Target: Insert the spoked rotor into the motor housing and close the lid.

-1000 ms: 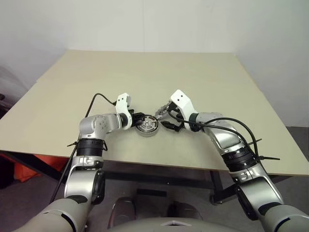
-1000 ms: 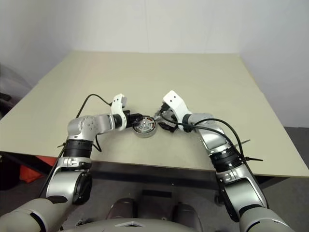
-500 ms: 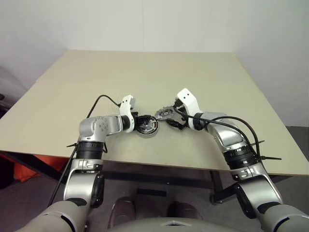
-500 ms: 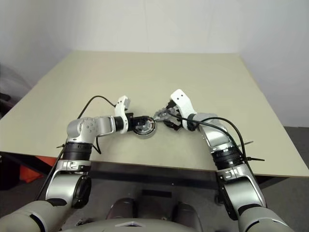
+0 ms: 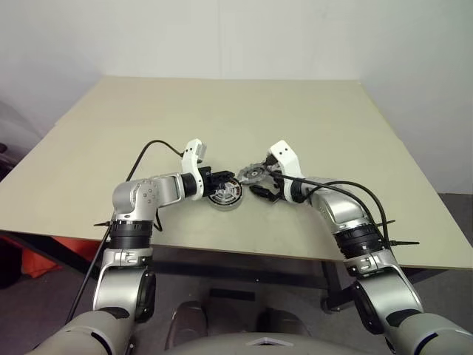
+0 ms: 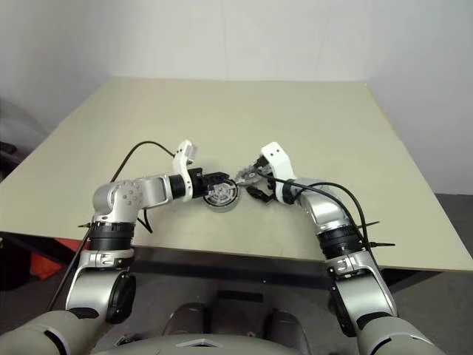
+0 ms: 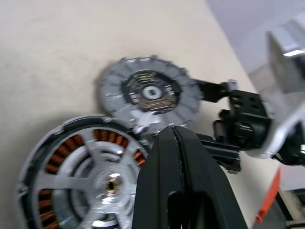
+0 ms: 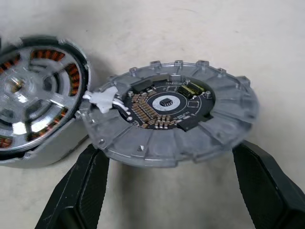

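Beige table (image 5: pixel 310 126) against a white wall carries the motor housing (image 5: pixel 224 195) near its front edge, with the spoked rotor (image 7: pixel 90 176) already seated inside over the copper windings. The right gripper (image 8: pixel 174 183) holds the lid (image 8: pixel 171 117) between wide-spread fingers, tilted, its edge touching the housing rim. The left gripper (image 7: pixel 177 143), fingers pressed together, hovers above the housing.
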Motion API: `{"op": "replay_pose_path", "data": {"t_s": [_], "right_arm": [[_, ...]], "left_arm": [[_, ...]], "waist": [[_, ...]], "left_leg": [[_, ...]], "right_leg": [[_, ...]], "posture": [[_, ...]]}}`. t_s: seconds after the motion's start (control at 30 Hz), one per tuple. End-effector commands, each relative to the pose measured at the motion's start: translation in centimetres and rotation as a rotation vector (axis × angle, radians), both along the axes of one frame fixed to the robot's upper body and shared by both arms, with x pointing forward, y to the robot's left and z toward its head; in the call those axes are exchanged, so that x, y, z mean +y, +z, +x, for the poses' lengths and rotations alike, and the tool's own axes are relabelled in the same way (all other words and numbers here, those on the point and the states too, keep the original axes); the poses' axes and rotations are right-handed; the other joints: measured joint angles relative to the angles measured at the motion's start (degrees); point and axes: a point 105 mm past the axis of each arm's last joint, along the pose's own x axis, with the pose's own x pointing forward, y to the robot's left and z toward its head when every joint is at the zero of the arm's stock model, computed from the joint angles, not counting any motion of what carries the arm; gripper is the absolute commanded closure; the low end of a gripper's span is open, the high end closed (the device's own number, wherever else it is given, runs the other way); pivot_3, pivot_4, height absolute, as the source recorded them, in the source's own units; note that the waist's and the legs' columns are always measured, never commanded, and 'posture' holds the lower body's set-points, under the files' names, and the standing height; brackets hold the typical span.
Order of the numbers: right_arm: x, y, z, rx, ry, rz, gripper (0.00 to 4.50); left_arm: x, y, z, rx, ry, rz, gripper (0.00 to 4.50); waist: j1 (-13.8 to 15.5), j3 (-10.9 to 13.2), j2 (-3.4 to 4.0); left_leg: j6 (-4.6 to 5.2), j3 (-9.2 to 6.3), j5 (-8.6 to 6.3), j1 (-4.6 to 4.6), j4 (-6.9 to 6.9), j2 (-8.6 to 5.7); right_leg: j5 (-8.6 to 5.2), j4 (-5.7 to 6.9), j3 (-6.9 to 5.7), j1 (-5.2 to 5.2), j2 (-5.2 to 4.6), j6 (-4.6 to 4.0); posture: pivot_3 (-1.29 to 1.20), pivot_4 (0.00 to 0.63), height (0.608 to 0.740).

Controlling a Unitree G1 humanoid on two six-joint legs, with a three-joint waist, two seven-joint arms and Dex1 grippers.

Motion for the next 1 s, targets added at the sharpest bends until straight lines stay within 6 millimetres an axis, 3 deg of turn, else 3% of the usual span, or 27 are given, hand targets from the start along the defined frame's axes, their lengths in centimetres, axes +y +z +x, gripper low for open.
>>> {"op": "replay_pose_path", "data": {"t_s": [0.03, 0.67, 0.87, 1.0], "right_arm": [[0.2, 2.0, 0.6, 0.019, -0.012, 0.120, 0.03], [1.0, 2.3, 1.6, 0.018, -0.066, 0.157, 0.03], [3.7, 2.4, 1.7, -0.011, -0.042, 0.201, 0.03], [4.1, 2.3, 1.8, -0.012, -0.039, 0.212, 0.03]], "left_arm": [[0.0, 1.3, -0.1, -0.047, -0.015, -0.023, 4.50], [0.7, 1.0, 0.2, -0.050, 0.020, 0.007, 4.50], [0.4, 1.0, 0.3, -0.053, 0.014, 0.007, 4.50], [0.5, 1.0, 0.3, -0.055, 0.018, 0.010, 4.50]], "waist": [[0.0, 0.0, 0.00], [0.0, 0.0, 0.00], [-0.2, 0.0, 0.00], [-0.1, 0.0, 0.00]], "left_leg": [[0.00, 0.00, 0.00, 0.00, 0.00, 0.00], [-0.03, 0.00, 0.02, 0.00, 0.01, 0.01], [-0.04, 0.00, 0.02, 0.00, 0.01, 0.03], [-0.04, 0.00, 0.02, -0.01, 0.01, 0.01]], "right_leg": [[0.00, 0.01, 0.00, 0.00, 0.00, 0.00], [0.00, 0.03, 0.00, -0.02, 0.00, 0.00], [0.00, 0.04, 0.00, -0.04, 0.01, -0.01], [0.00, 0.04, 0.00, -0.04, 0.00, -0.01]], "posture": [[0.00, 0.000, 0.740], [0.00, 0.000, 0.740], [0.00, 0.000, 0.740], [0.00, 0.000, 0.740]]}}
